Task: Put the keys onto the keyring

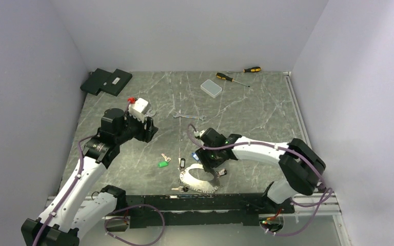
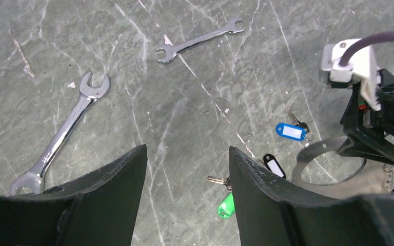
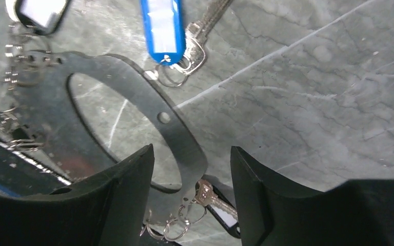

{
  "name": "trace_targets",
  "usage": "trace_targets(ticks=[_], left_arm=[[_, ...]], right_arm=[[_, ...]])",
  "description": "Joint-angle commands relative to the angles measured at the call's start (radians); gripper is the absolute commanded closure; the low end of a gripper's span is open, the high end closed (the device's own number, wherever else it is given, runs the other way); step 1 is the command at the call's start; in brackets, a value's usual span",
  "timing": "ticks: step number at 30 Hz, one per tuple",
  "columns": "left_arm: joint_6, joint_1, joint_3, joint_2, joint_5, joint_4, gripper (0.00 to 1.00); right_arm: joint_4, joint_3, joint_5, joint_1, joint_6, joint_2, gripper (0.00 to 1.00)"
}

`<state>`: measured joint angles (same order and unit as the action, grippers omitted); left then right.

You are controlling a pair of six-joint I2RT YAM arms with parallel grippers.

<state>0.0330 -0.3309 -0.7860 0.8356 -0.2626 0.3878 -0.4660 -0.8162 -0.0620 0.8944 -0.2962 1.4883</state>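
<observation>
Keyring (image 3: 138, 87), a big loop of thin pale grey band pierced with small holes, lies flat on the grey marbled worktop (image 1: 246, 118) close to its near edge. The right tool (image 3: 191, 154) hangs just over it, fingers spread astride the band and pinching nothing. The band looks stiff and flat and is likely to keep its shape if lifted, so a grip across its width seems best. Just beyond lie the small metal keys (image 3: 197, 48): one on a blue plastic tag (image 3: 161, 25), its wire ring overlapping the band's edge, then others on a black tag (image 2: 274, 165) and a green tag (image 2: 226, 205). They look tiny and slippery, so the tags probably offer the surer hold. Farther off, the left tool (image 2: 187, 154) hovers spread and empty near two silver spanners (image 2: 61, 138).
</observation>
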Motion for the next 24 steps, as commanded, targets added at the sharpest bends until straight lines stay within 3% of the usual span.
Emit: trace_targets(ticks=[1,11,15,17,24], left_arm=[[-0.001,-0.002,-0.04,-0.014,0.02,-0.002,0.36],[0.003,-0.002,-0.041,-0.006,0.026,-0.002,0.36],[0.004,-0.002,-0.038,-0.003,0.032,-0.003,0.36],[0.004,-0.002,-0.04,0.001,0.034,-0.001,0.36],[0.005,-0.002,-0.042,-0.004,0.038,0.002,0.36]], right_arm=[[0.004,-0.036,0.034,0.021,0.002,0.06,0.43],[-0.026,-0.095,0.095,0.078,0.068,0.185,0.48],[0.008,-0.095,0.012,0.084,0.106,0.173,0.39],[0.006,-0.092,0.04,0.087,0.112,0.177,0.38],[-0.018,-0.161,0.259,0.076,0.131,0.275,0.6]])
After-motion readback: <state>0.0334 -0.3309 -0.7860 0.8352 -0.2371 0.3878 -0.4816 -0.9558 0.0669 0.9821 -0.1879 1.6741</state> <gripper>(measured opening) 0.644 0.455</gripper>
